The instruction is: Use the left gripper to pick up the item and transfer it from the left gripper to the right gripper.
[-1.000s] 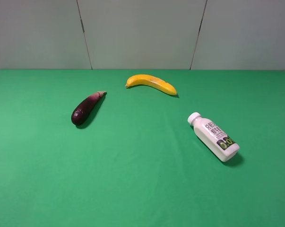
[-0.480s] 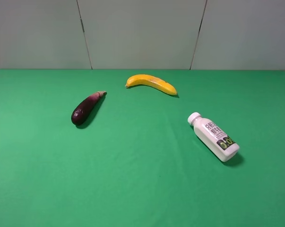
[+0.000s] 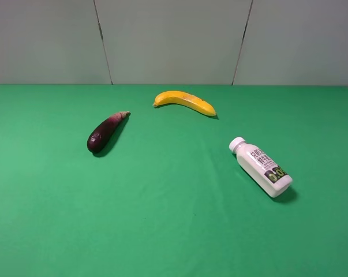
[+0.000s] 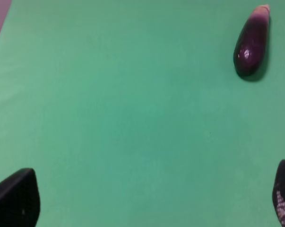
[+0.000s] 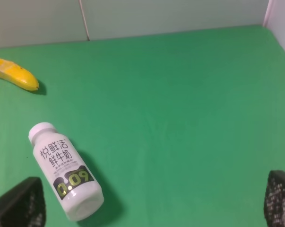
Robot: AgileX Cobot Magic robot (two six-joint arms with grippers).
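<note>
Bottle [image 3: 260,167]: lies flat, cap toward 11 o'clock, right of centre.
Left gripper [image 4: 147,201]: jaws wide, empty; bottle probably well off toward 3 o'clock.
Right gripper [image 5: 154,201]: wide, empty, nearer.

Bare cloth [image 3: 174,219] around bottle [image 3: 260,167] (lying flat), banana [image 3: 184,102] seemingly well apart
</note>
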